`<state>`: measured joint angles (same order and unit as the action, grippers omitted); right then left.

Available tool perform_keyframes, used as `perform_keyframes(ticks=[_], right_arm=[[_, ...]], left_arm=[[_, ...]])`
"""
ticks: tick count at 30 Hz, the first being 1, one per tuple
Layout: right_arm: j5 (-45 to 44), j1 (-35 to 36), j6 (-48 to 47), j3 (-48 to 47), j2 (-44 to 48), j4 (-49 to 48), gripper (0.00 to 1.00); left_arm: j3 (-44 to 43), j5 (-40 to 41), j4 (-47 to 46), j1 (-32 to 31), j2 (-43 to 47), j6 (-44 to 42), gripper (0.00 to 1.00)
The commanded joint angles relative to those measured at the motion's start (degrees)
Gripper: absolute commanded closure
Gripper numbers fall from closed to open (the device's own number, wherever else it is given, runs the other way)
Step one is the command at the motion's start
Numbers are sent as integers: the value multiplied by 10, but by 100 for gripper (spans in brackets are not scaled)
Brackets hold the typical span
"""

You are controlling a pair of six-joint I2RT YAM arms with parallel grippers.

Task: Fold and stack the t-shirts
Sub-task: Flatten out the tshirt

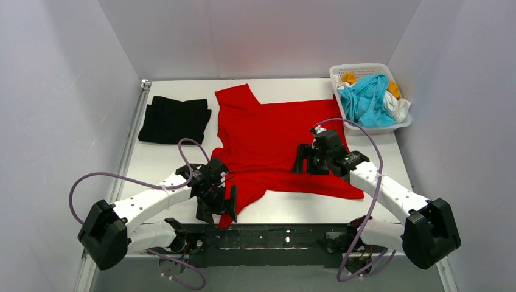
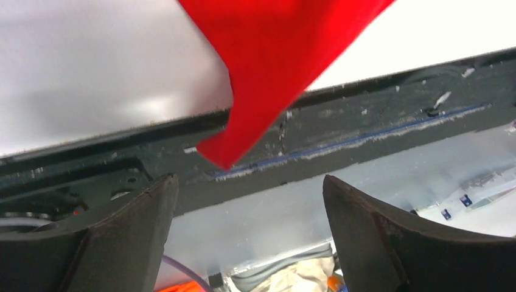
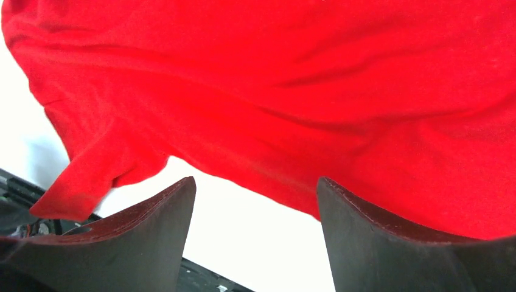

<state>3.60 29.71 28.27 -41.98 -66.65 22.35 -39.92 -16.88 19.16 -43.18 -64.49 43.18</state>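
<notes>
The left gripper (image 1: 217,208) stands released, jaws wide with nothing between them. A corner of the red t-shirt (image 1: 268,146) hangs just ahead of it, over the dark near edge of the surface (image 1: 161,159). The right gripper (image 1: 307,159) is likewise released, poised over the red t-shirt's near hem. A folded black t-shirt (image 1: 175,120) lies beyond the left gripper, apart from it. Well beyond the right gripper, a white basket (image 1: 403,125) holds a cyan t-shirt (image 1: 365,100), white cloth (image 1: 398,108) and orange-yellow cloth (image 1: 348,78).

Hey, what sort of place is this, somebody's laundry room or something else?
Most likely a robotics lab test cell, not a home: plain pale walls box in a white table, two robot arms are bolted to its near edge, and a red t-shirt lies spread beside a folded black t-shirt.
</notes>
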Motion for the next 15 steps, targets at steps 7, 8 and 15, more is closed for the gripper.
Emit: perform_keyframes(ticks=[7, 8, 15], right_arm=[[-14, 31, 32, 11, 42, -14, 20], [-17, 31, 34, 14, 45, -12, 20], [-22, 69, 33, 10, 48, -12, 21]], left_arm=[[-7, 61, -47, -2, -109, -12, 64], [-18, 47, -50, -3, -121, -15, 81], [-113, 69, 0, 39, -123, -55, 100]])
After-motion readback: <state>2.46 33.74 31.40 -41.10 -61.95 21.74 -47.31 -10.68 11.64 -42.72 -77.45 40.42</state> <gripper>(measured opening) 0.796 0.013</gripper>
